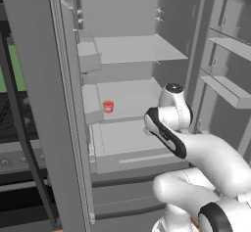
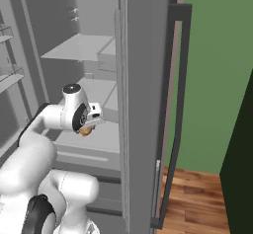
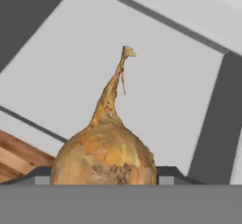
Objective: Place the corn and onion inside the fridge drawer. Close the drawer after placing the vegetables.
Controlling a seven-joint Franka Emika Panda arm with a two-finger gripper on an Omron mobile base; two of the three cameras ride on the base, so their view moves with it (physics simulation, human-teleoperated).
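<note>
A big grey fridge (image 1: 137,11) stands open. Its inside walls are grey. Flat grey shelves (image 1: 135,47) sit inside, one above the other, and a small red cup (image 1: 108,105) stands on the lower shelf, at its left side. On the left, a tall grey door (image 1: 41,104) swings out toward us. On the right, another open door holds grey door racks (image 1: 226,88). In the right base view, a long dark handle (image 2: 173,114) runs down the door edge. A green wall (image 2: 215,70) is behind it. The floor (image 2: 197,203) is brown wood. Far left there is a dark stove (image 1: 14,123) with knobs.
</note>
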